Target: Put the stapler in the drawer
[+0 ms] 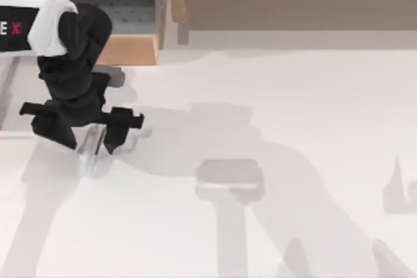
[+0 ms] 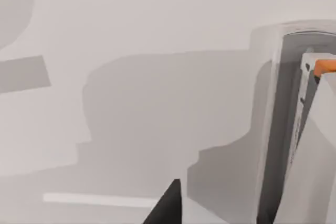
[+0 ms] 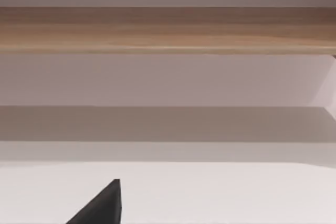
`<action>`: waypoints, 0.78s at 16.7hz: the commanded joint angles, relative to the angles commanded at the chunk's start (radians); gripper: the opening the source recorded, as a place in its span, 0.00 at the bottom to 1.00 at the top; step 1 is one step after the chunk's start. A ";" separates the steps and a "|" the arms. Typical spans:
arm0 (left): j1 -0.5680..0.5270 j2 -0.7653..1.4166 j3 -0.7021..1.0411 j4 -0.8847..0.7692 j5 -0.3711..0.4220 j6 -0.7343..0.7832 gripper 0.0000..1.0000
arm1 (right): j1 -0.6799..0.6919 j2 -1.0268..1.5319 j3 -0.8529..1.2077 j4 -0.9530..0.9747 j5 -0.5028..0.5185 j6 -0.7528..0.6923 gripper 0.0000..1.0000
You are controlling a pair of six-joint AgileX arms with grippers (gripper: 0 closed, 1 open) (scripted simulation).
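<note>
The small white stapler (image 1: 93, 146) stands on end between the fingers of my left gripper (image 1: 91, 137), which is open around it, low over the left part of the table. In the left wrist view the stapler (image 2: 310, 145) rises close by, with an orange bit at its top and one dark fingertip (image 2: 168, 205) beside it. The drawer (image 1: 127, 50) stands pulled out at the back left, just beyond the gripper. Its tan front panel faces the table, and my left arm hides part of its grey inside. A dark part of my right gripper (image 3: 102, 205) points toward the back of the table.
A long wooden shelf (image 1: 293, 4) runs along the back right, and the right wrist view has the same shelf (image 3: 168, 30) ahead. Grey shadows of the arms lie across the white table (image 1: 293, 96).
</note>
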 joint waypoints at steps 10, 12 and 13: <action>0.000 0.000 0.000 0.000 0.000 0.000 0.00 | 0.000 0.000 0.000 0.000 0.000 0.000 1.00; 0.000 0.000 0.000 0.000 0.000 0.000 0.00 | 0.000 0.000 0.000 0.000 0.000 0.000 1.00; 0.000 0.000 0.000 0.000 0.000 0.000 0.00 | 0.000 0.000 0.000 0.000 0.000 0.000 1.00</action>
